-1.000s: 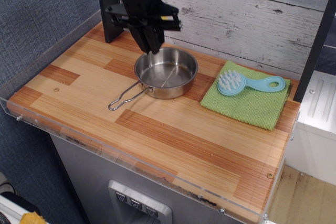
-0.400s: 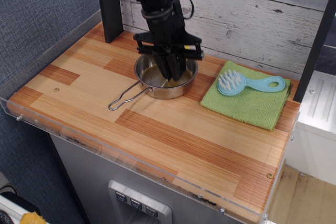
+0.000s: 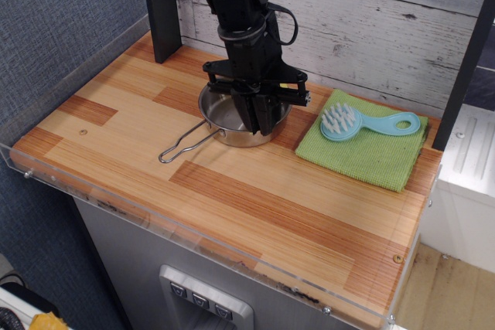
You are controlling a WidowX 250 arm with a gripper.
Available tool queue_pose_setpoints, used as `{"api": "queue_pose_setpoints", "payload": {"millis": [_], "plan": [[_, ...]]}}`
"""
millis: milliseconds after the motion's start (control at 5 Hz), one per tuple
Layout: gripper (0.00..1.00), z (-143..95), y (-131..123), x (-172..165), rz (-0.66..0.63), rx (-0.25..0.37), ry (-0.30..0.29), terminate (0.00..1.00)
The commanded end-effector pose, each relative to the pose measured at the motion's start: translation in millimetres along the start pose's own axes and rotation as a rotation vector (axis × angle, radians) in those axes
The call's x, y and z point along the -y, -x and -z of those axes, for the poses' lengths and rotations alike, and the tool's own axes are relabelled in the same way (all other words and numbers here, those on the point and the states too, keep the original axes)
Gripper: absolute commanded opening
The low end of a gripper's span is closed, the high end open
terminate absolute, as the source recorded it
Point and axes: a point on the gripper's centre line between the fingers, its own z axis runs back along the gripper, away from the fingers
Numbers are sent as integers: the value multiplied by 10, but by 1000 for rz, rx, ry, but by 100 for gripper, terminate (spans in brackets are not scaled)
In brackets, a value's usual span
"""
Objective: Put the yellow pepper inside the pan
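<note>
On the striped wooden worktop point(image 3: 232, 206) there is one round shiny steel pan with a wire-loop handle point(image 3: 224, 125), one green square cloth point(image 3: 363, 156), and one light-blue plastic brush with short bristles point(image 3: 360, 123). One black robot arm point(image 3: 240, 28) is there.

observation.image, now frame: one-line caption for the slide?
Gripper lowered into the steel pan on a wooden counter; blue brush on green cloth at right; pepper barely visible behind the gripper.

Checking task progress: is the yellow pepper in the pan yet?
Cannot tell. The gripper hangs low over the pan, hiding most of its inside; only a sliver of pepper shows behind it.
</note>
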Motion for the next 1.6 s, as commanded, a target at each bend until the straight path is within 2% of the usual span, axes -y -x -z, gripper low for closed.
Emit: {"api": "queue_pose_setpoints", "payload": {"millis": [0,400,600,1000,1200,1400], "plan": [[100,-382,82,39,-21,70,20,0],[100,-818,117,259,26,146,24,0],[100,-971,158,391,33,159,-5,0],[100,-1099,223,472,48,115,-130,0],[100,-1137,221,503,76,102,-165,0],[100,-1132,227,510,89,83,-172,0]]}}
